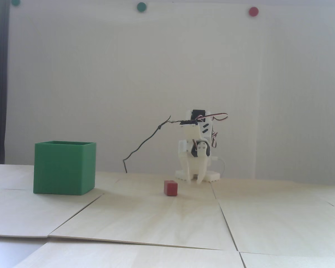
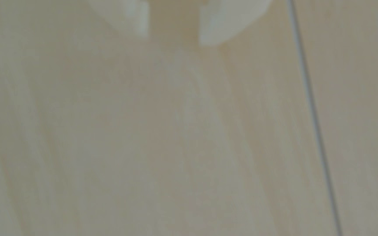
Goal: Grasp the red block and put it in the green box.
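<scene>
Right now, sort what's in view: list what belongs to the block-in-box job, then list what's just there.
For the job:
- red block, on the table, not held
- green box, left in the fixed view
- gripper, pointing down, open and empty

Just there:
- green wall dots
- red wall dot
- loose black cable
- wooden table

fixed view: low at the table's (image 1: pixel 167 223) front edge, facing the arm
wrist view: perhaps very near the table (image 2: pixel 183 147), blurred; both share its boards
</scene>
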